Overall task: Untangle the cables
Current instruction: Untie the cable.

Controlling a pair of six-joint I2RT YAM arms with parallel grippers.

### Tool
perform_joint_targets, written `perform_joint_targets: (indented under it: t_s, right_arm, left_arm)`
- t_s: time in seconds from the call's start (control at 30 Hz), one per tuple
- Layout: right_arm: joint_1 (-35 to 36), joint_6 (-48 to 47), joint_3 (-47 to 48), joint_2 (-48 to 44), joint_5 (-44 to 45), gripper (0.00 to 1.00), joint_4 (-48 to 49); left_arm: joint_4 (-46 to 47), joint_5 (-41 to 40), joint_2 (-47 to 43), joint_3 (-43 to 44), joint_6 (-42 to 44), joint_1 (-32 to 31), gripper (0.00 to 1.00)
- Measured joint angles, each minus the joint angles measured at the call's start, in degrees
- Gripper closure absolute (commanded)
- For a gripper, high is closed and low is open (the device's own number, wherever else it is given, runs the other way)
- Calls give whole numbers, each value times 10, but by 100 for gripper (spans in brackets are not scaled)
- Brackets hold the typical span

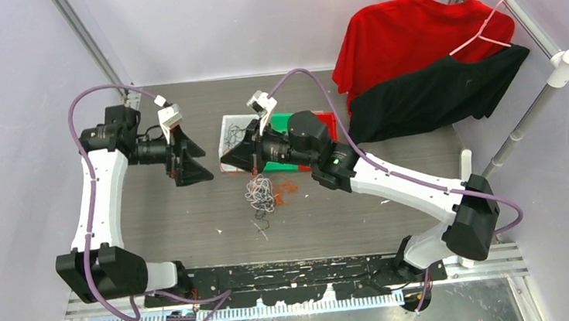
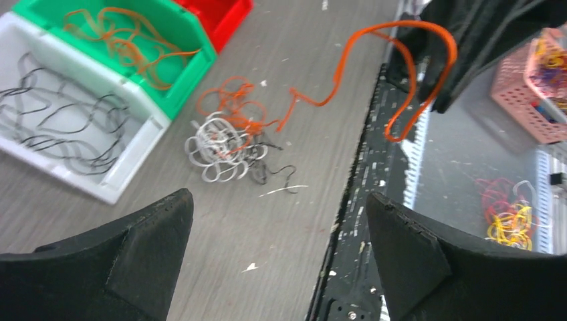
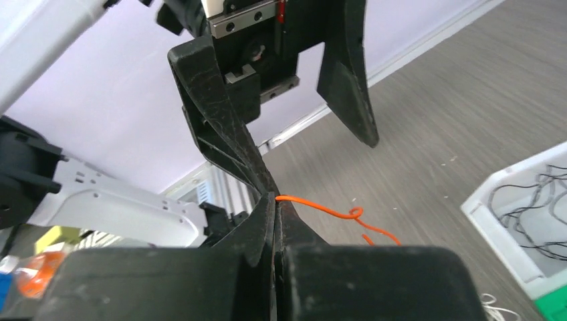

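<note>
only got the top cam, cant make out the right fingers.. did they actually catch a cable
observer: yes. In the right wrist view the right gripper is shut on an orange cable, pinched right at the fingertips.
operator: ok is that strand clear of the rest
observer: it doesn't look so. In the left wrist view the strand runs from the fingers down to the pile of white, orange and black cables and seems to join the orange loops there.
</note>
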Motion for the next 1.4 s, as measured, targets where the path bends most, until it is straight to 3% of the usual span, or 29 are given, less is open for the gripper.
perform_joint_targets:
  t_s: [0.17, 0.3, 0.43, 0.7, 0.73, 0.87, 0.97, 1.13, 1.2, 1.4]
  right_arm:
    - [-4, 32, -5, 2, -52, 99, 15]
    - [-5, 61, 6, 12, -80, 99, 41]
    - [-6, 94, 38, 28, -100, 99, 77]
    - [-6, 134, 83, 41, -122, 99, 141]
    - [-6, 138, 84, 41, -123, 99, 146]
    - [-6, 145, 85, 41, -126, 97, 156]
    - [-6, 143, 85, 41, -127, 69, 155]
    - [-8, 104, 50, 22, -123, 33, 136]
    - [-9, 68, 9, -5, -110, 25, 119]
    - [-14, -30, -130, -110, -41, 17, 74]
  left_arm:
    - [58, 80, -43, -82, -30, -10, 3]
    - [170, 100, -106, -165, -110, -43, 9]
    - [291, 99, -148, -219, -212, -63, 12]
    - [510, 50, -166, -264, -393, -88, 29]
    - [523, 42, -166, -264, -404, -92, 33]
    - [573, 14, -166, -264, -462, -113, 77]
    - [592, 13, -166, -263, -494, -126, 97]
    - [596, 1, -165, -240, -529, -133, 100]
    - [596, -4, -164, -217, -535, -133, 100]
    - [592, -4, -163, -141, -550, -133, 100]
